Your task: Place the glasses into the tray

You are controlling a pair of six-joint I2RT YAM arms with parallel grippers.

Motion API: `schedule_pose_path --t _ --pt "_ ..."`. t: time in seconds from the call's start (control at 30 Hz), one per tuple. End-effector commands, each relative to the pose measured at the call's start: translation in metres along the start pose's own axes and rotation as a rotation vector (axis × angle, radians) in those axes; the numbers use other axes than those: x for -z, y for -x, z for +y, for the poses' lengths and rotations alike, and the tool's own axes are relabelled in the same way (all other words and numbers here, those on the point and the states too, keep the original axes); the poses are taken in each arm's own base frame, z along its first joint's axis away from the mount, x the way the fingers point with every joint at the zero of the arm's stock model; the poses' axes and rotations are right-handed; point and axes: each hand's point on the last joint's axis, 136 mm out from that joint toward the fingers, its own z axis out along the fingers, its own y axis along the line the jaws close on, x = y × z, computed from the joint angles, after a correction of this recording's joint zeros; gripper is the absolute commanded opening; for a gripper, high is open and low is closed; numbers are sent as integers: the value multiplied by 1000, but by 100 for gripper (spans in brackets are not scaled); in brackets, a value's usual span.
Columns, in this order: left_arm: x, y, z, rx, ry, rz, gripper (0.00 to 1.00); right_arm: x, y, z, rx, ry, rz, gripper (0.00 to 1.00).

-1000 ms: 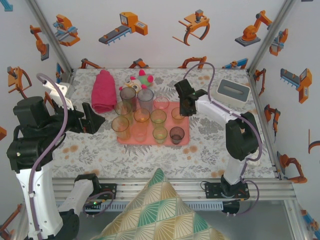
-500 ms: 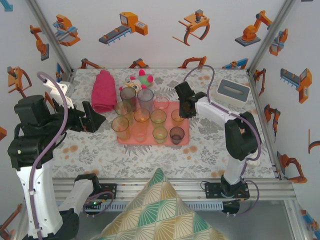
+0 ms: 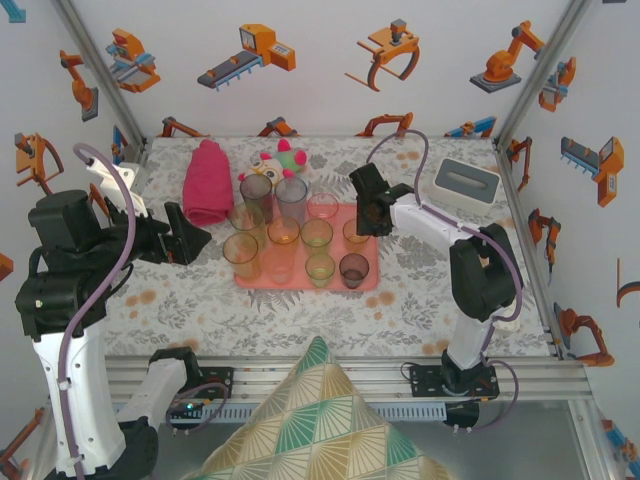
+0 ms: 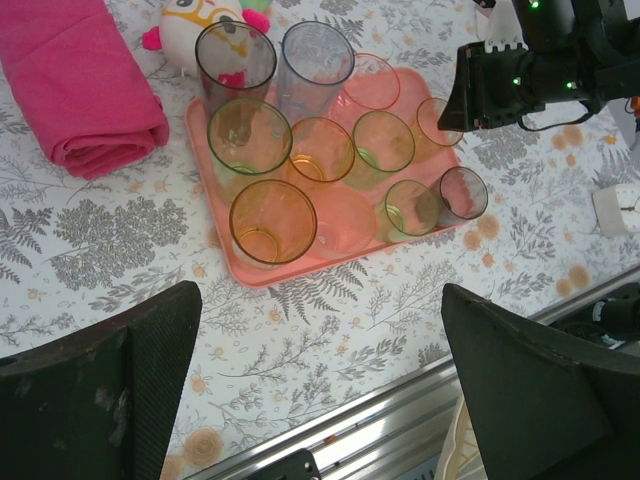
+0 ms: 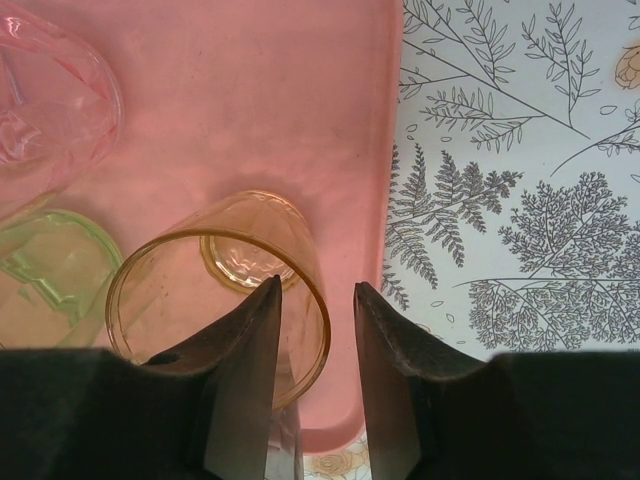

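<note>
Amber glass (image 5: 200, 270) stands upright in the tray (image 5: 250, 120) close to its right edge, the right gripper (image 5: 315, 290) narrowly parted astride its wall, so a crooked lift-off could hook the rim and tip it over that low edge, while the left gripper (image 4: 320, 295) hangs spread wide.

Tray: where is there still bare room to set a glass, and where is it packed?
Bare tray floor lies at the back right, bordered by the pink glass, the amber glass and the right rim. The rest is packed with glasses. Off the tray, the tablecloth strip between its near rim and the table edge is free.
</note>
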Motion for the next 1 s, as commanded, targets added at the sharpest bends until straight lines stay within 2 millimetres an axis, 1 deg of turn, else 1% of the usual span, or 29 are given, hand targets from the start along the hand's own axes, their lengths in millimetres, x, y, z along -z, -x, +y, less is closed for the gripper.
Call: schedule_pose_path --t 0.0,0.07,0.27,0.37,0.43,0.5,0.63,0.7,0.77,0.83,0.87,0.9,0.97 --pt "-3 3 8 8 34 -9 97 25 22 2 18 28 -60 38" --pt "-4 1 12 11 54 -3 97 31 27 1 22 31 -75 39" --pt "-4 2 13 11 59 -4 97 46 43 2 37 45 -101 41" --pt "-9 -1 20 28 86 14 97 58 54 5 30 79 -132 41" --pt "-13 -5 29 56 119 37 97 70 65 6 33 119 -161 42" --pt "-16 -9 39 74 167 52 97 84 79 2 40 131 -212 43" --pt "-22 -17 73 89 329 48 97 115 109 -19 63 122 -327 46" --pt "-25 -21 85 101 379 38 97 127 117 -31 91 91 -392 49" --pt "-30 -25 97 115 428 24 97 138 121 -47 99 45 -442 58" --pt "-37 -28 113 129 486 3 97 144 122 -61 92 34 -483 76" --pt "-40 -30 119 133 504 -2 97 146 123 -69 79 26 -508 89" --pt "-44 -33 124 137 518 -3 97 147 122 -78 63 19 -537 99" --pt "-51 -39 135 150 552 -14 97 148 117 -96 28 -5 -584 99"
